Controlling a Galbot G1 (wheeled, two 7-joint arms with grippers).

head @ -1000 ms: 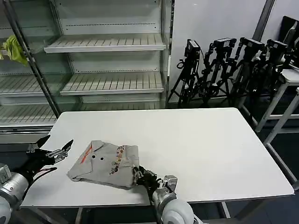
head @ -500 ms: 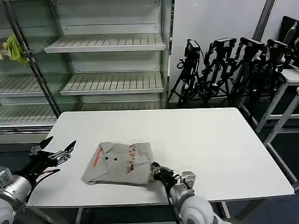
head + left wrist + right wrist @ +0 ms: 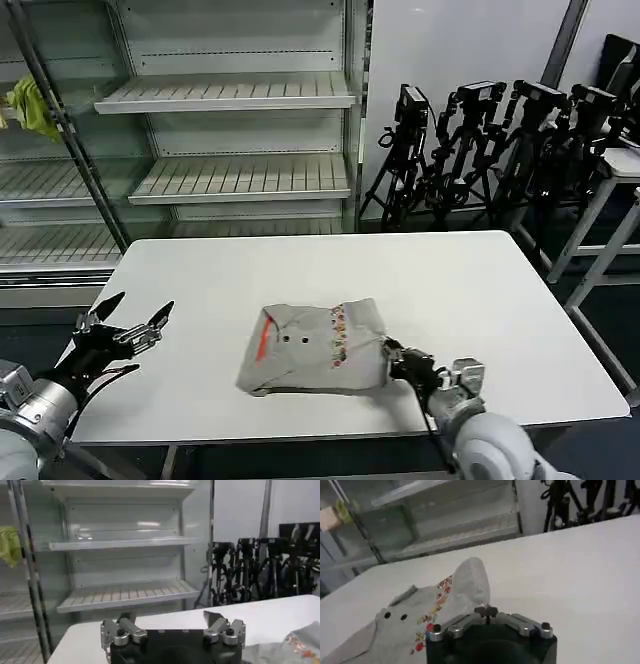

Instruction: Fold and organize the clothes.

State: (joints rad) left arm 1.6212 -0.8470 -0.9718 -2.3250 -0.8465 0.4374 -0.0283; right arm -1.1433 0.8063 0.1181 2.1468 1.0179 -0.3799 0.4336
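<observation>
Head view: shirt [image 3: 315, 347] lies folded near the table [image 3: 500, 300] front edge, long axis running side to side. Right gripper [image 3: 397, 359] pinches its right hem, fingers pressed together on cloth. Left gripper [image 3: 128, 325] hangs spread over the table's left corner, well apart from the shirt; the right arm is plainly nearer.
Left wrist view: left gripper [image 3: 172, 630] wide apart, nothing between; shirt [image 3: 300, 642] cut off at the edge.
Right wrist view: shirt [image 3: 435, 610] rises into a peak at the closed right gripper [image 3: 487, 612]; the pinch point itself is hidden behind the body.
</observation>
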